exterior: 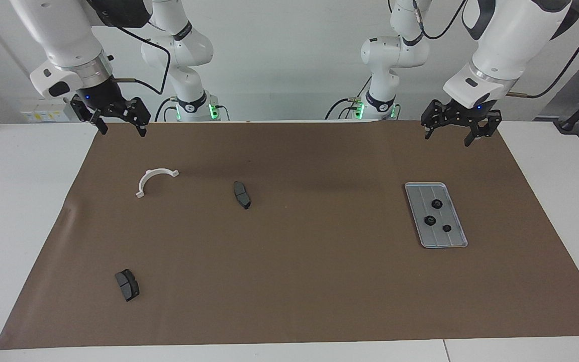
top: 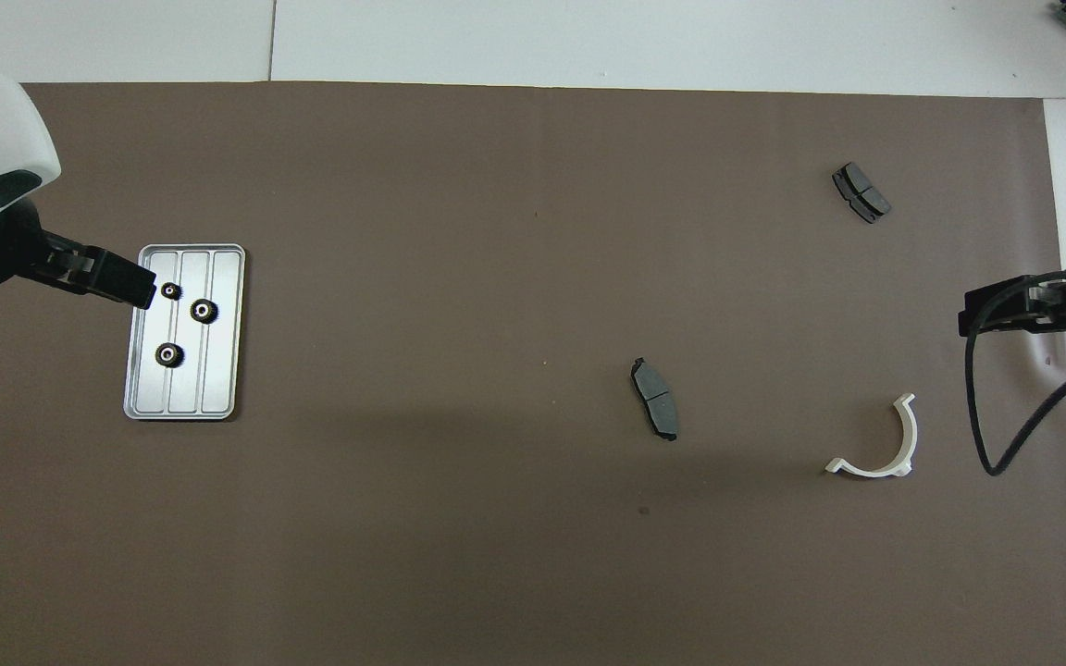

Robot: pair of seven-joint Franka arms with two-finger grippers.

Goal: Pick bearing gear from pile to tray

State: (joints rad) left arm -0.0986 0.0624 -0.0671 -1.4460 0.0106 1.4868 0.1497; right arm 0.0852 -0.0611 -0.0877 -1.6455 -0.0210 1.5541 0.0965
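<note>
Holding three gears [exterior: 436,203], tray [exterior: 453,244] (no legible writing); left gripper [exterior: 459,131], right gripper [exterior: 120,123] apparently spread, empty.

We observe two high, distant cameras: one faces the robots across the brown mat [exterior: 289,281]; one looks steeply down from their end. Both cover the mat around the tray [exterior: 458,236].

Showing the left gripper [top: 130,287] with its white wrist and much of the right gripper [top: 1005,313] in the overhead view, with both arms running off the frame's edges. Cutting both arms' upper links off at the top of the facing view. Leaving the teeth of the three black rings [exterior: 436,203] in the tray [exterior: 458,240] too small to make out.
</note>
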